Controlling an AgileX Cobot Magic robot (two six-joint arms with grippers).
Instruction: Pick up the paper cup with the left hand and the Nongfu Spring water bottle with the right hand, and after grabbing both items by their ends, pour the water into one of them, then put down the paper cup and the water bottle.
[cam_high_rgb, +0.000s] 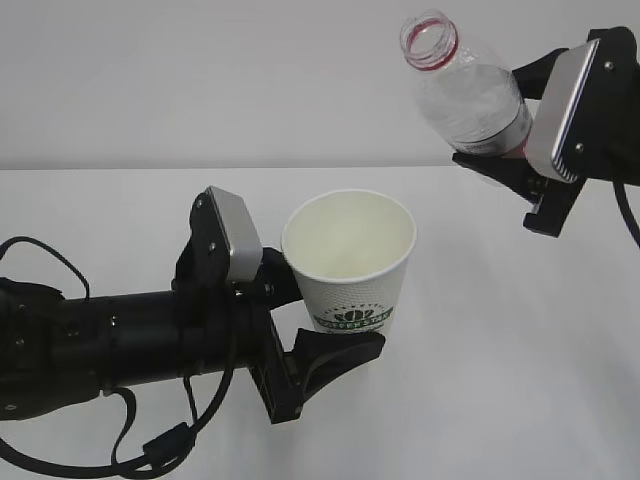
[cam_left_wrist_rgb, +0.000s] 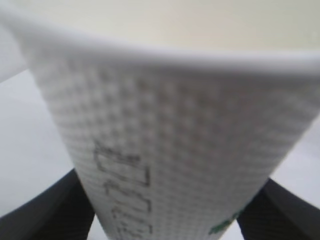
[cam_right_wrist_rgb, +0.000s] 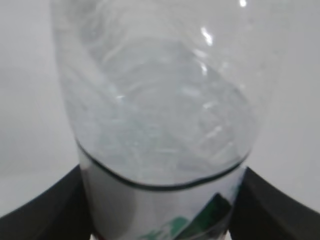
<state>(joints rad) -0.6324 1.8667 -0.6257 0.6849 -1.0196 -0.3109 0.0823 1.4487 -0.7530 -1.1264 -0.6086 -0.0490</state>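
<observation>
The white paper cup (cam_high_rgb: 352, 262) with a green logo stands upright and a little above the table, gripped low down by my left gripper (cam_high_rgb: 318, 318). It fills the left wrist view as an embossed white wall (cam_left_wrist_rgb: 170, 135) between the two black fingers (cam_left_wrist_rgb: 45, 215). The inside of the cup looks empty. The capless Nongfu Spring water bottle (cam_high_rgb: 462, 88) is lifted at the upper right, tilted with its red-ringed mouth up and to the left. My right gripper (cam_high_rgb: 510, 150) is shut on the bottle's lower part. In the right wrist view the clear bottle (cam_right_wrist_rgb: 160, 115) sits between the fingers (cam_right_wrist_rgb: 280, 210). Whether water is in it cannot be told.
A white table (cam_high_rgb: 500, 340) runs under both arms, with a plain white wall (cam_high_rgb: 200, 80) behind. The left arm's black cable (cam_high_rgb: 150, 450) loops near the front left corner. Nothing else stands on the table.
</observation>
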